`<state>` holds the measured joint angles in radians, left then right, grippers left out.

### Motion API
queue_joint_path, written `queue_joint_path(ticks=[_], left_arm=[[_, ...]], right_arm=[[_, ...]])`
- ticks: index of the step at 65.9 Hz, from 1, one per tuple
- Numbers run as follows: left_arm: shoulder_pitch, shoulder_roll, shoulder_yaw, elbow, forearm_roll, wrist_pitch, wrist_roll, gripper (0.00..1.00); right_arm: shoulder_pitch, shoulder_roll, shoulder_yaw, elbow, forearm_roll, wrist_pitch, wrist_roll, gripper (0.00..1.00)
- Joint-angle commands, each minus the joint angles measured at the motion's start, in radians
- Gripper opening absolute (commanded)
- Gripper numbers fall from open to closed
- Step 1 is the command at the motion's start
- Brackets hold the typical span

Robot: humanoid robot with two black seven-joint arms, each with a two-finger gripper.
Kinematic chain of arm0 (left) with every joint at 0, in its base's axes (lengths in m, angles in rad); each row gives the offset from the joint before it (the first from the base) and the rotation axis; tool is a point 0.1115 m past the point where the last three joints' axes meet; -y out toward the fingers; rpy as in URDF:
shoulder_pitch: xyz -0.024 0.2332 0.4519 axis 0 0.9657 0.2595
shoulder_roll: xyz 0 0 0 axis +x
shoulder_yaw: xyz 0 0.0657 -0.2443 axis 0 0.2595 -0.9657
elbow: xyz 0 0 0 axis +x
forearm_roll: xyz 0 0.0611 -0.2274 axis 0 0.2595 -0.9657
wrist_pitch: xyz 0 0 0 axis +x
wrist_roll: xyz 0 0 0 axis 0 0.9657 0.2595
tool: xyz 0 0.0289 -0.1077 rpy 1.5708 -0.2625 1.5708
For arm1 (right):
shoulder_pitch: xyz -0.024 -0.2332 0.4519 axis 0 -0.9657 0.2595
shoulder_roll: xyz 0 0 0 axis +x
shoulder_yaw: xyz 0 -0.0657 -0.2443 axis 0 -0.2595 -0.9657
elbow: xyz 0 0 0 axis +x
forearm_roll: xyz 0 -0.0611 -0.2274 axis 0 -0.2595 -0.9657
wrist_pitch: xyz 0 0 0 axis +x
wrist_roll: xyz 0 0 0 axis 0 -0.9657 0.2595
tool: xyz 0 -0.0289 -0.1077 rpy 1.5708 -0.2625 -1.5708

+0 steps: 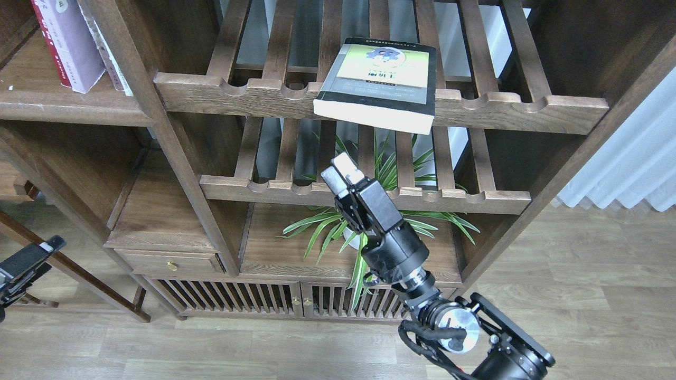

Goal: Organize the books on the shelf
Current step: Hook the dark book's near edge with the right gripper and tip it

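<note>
The thick yellow-green-and-grey book (pixel 377 79) lies flat on the upper slatted rack, its front edge overhanging the scalloped rail. A red book (pixel 43 37) and a pale lavender-white book (pixel 74 47) stand leaning on the solid dark-brown shelf (pixel 68 108) at the top left. My right gripper (pixel 340 170) points up in front of the lower slatted rack, below the thick book and apart from it, fingers together and empty. My left gripper (pixel 37 253) is low at the left edge, dark, far from the books.
A spider plant in a white pot (pixel 369 232) stands on the board behind my right arm. The lower slatted rack (pixel 364 198) crosses just behind the right gripper. A small drawer (pixel 169 261) and slatted cabinet doors (pixel 237 301) are below. A white curtain (pixel 634 158) hangs at the right.
</note>
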<state>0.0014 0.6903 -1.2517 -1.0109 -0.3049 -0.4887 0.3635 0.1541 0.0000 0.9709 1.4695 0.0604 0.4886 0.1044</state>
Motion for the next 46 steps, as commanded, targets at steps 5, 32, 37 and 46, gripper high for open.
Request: queue_joint_path(ticks=[5,32,37,46], left_arm=[[-0.001,0.002,-0.003,0.000,0.000,0.000,-0.002,0.94],[-0.003,0.011,-0.009,0.000,0.000,0.000,-0.002,0.95],[-0.003,0.012,-0.009,0.000,-0.002,0.000,-0.002,0.95],[-0.003,0.012,-0.009,0.000,0.000,0.000,-0.002,0.95]], right_arm=[[0.027,0.000,0.052,-0.001,-0.001,0.000,-0.003,0.97],[0.036,0.000,0.111,-0.006,-0.001,0.000,-0.008,0.97],[0.036,0.000,0.114,-0.006,-0.001,0.000,-0.008,0.97],[0.036,0.000,0.120,-0.008,0.001,0.000,-0.009,0.97]])
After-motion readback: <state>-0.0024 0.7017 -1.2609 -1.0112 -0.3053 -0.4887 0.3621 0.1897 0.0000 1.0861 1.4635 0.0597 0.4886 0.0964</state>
